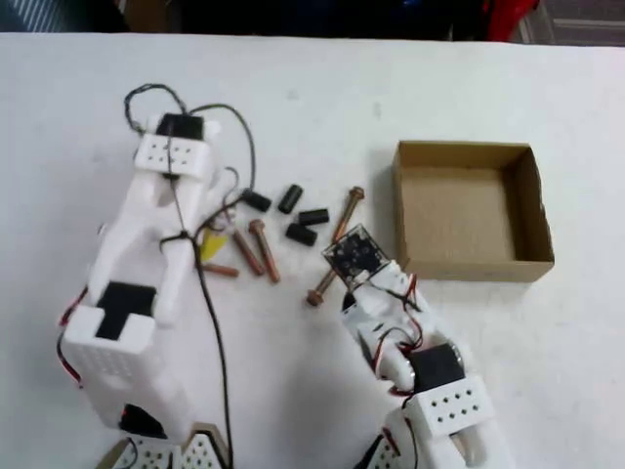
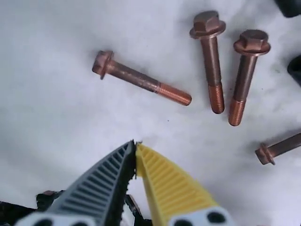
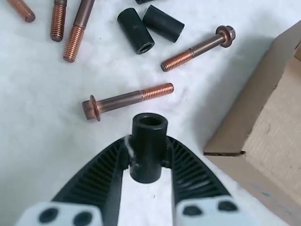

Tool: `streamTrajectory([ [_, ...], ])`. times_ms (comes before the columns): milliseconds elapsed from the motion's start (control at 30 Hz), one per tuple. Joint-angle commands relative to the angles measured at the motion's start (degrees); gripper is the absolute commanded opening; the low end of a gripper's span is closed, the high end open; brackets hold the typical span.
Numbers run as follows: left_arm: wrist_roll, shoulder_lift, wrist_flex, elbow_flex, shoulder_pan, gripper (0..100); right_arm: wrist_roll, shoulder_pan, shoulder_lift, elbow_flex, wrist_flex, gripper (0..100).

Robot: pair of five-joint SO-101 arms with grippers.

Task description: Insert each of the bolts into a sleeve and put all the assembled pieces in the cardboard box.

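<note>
Sleeve (image 3: 149,162), black, probably rigid, light and slick, clamped mid-body in right gripper (image 3: 148,141) near box (image 1: 469,266); bolts (image 2: 141,77) loose on table (image 1: 312,88), best taken mid-shank; left gripper (image 2: 135,149) closed, empty.

Four sleeves (image 1: 301,234) lie clustered mid-table (image 1: 312,88). The box (image 1: 464,149) sits at their three o'clock, well apart. Three bolts (image 1: 265,251) lie at the cluster's eight o'clock, with the left gripper (image 2: 135,143) just beside them at nine. Two more bolts (image 1: 347,213) lie in a line between sleeves and box. At the cluster's five o'clock, the right gripper (image 3: 148,140) holds an upright sleeve (image 3: 149,127) near one of those two.
</note>
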Motion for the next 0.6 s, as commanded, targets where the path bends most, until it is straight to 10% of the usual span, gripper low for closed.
streamTrajectory([
  [0,-0.70,-1.36,0.70,-0.53,4.62,2,0.44,0.57,-1.27,-0.26,-1.45,1.7],
  [567,-1.05,-21.93,0.79,3.43,7.87,2,0.53,0.57,-1.27,-0.26,-1.45,1.7],
])
